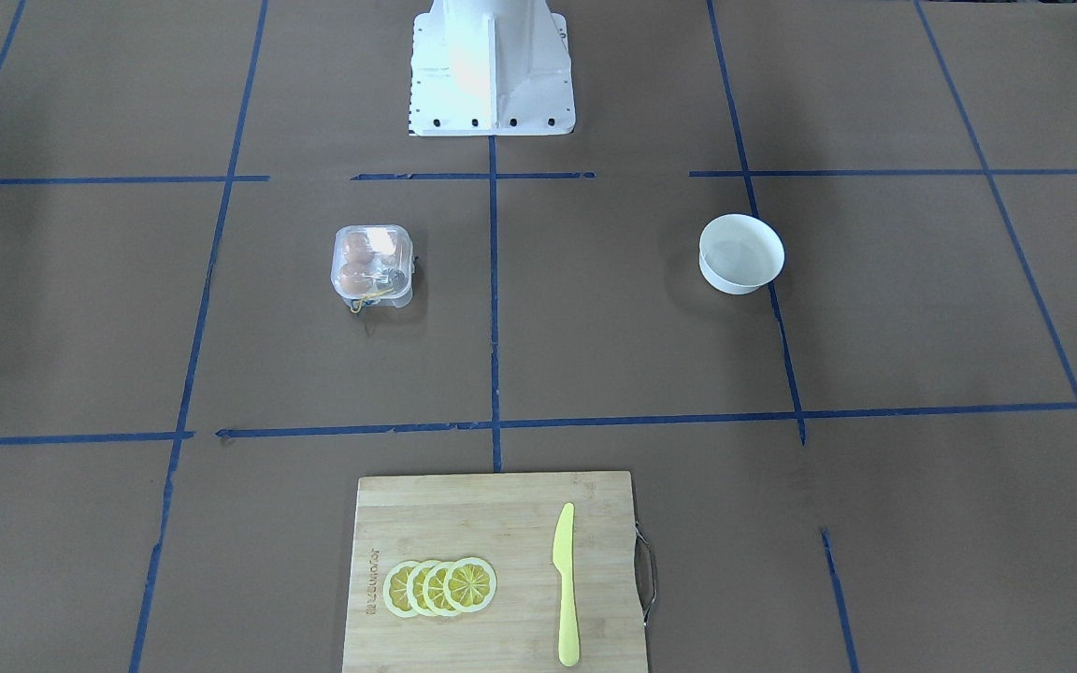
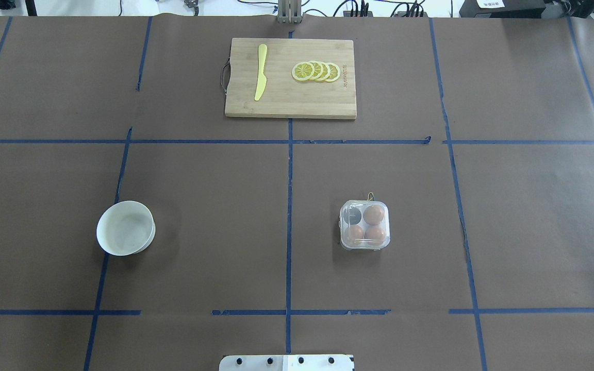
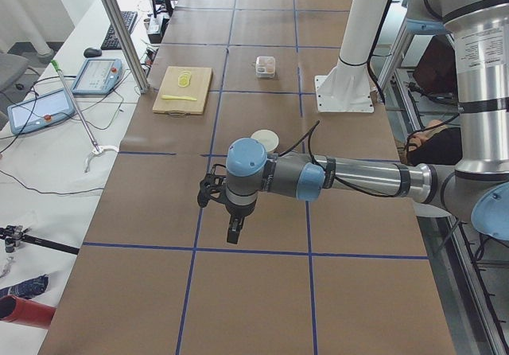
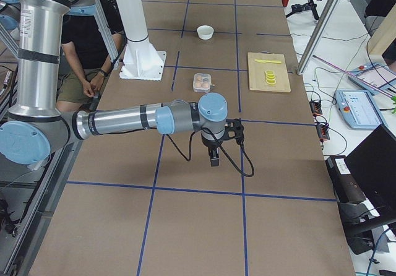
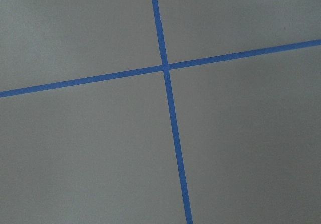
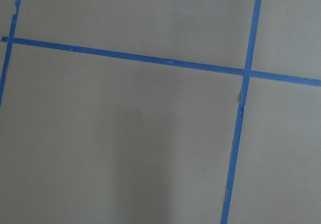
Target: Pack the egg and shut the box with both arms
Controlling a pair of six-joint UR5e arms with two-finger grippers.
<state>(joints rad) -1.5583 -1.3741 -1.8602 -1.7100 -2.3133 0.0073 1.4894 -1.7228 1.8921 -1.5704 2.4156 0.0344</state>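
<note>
**A:** so what's actually sitting on the table?

**B:** brown paper top, with blue tape marking it into squares. The clear box is on the robot's right half and the white bowl is on its left, well apart. There's a wooden cutting board at the far edge and a white pedestal base on the robot's side.

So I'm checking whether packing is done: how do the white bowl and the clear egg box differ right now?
The white bowl is round and opaque; the box is squarish and clear. The bowl is empty; the box holds three brown eggs, with one cell eggless. The bowl sits on the robot's left side, the box on its right. Both stand on the table.
</note>
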